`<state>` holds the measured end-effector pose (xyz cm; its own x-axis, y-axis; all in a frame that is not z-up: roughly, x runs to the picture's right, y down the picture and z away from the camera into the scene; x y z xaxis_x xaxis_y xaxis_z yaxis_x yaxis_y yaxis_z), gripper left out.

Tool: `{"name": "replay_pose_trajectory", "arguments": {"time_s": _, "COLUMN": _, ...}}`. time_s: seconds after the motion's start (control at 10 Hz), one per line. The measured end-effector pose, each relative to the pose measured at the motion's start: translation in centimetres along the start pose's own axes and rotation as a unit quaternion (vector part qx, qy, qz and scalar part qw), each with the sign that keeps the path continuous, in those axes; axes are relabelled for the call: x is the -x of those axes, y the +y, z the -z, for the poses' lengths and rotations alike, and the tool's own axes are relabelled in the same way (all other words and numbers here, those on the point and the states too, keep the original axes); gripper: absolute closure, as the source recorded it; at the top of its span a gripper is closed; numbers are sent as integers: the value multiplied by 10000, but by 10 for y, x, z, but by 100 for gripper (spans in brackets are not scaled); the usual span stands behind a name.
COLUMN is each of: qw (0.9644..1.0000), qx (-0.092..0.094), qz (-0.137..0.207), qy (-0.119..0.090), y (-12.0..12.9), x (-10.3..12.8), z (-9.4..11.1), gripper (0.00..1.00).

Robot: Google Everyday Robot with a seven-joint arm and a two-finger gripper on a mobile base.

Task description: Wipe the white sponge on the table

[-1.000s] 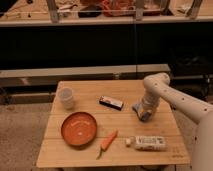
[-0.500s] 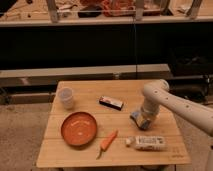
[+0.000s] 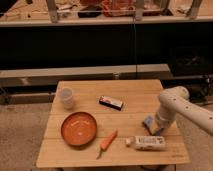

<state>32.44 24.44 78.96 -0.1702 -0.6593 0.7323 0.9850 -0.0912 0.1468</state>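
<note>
The white sponge (image 3: 148, 123), a small cream block with a blue side, rests on the light wooden table (image 3: 135, 95) near its right edge. My gripper (image 3: 154, 123) reaches in from the right on a white arm and is shut on the sponge, pressing it against the tabletop. The arm's wrist hides part of the sponge's right side.
A white labelled bottle (image 3: 149, 143) lies just in front of the sponge. A carrot (image 3: 107, 141), an orange plate (image 3: 79, 128), a white cup (image 3: 66, 97) and a flat black-and-white bar (image 3: 111, 102) stand further left. A dark shelf unit runs behind the table.
My gripper has slid with the sponge toward the front and slightly right, closer to the labelled bottle. The other objects have not moved.
</note>
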Motion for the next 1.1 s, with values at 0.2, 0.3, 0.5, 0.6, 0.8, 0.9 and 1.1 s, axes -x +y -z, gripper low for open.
{"name": "replay_pose_trajectory", "arguments": {"time_s": 0.2, "qw": 9993, "qx": 0, "qz": -346, "qy": 118, "y": 31, "x": 5, "z": 6, "gripper": 62}}
{"name": "replay_pose_trajectory", "arguments": {"time_s": 0.3, "qw": 9983, "qx": 14, "qz": -556, "qy": 183, "y": 46, "x": 1, "z": 10, "gripper": 62}}
{"name": "replay_pose_trajectory", "arguments": {"time_s": 0.5, "qw": 9953, "qx": 9, "qz": -929, "qy": 281, "y": 65, "x": -23, "z": 18, "gripper": 62}}
{"name": "replay_pose_trajectory", "arguments": {"time_s": 0.6, "qw": 9942, "qx": -1, "qz": -1032, "qy": 295, "y": 69, "x": -35, "z": 20, "gripper": 62}}
{"name": "replay_pose_trajectory", "arguments": {"time_s": 0.8, "qw": 9920, "qx": 5, "qz": -1219, "qy": 334, "y": 72, "x": -67, "z": 25, "gripper": 62}}
{"name": "replay_pose_trajectory", "arguments": {"time_s": 0.9, "qw": 9915, "qx": 26, "qz": -1255, "qy": 338, "y": 70, "x": -80, "z": 27, "gripper": 62}}
{"name": "replay_pose_trajectory", "arguments": {"time_s": 1.1, "qw": 9916, "qx": 37, "qz": -1252, "qy": 315, "y": 53, "x": -109, "z": 27, "gripper": 62}}
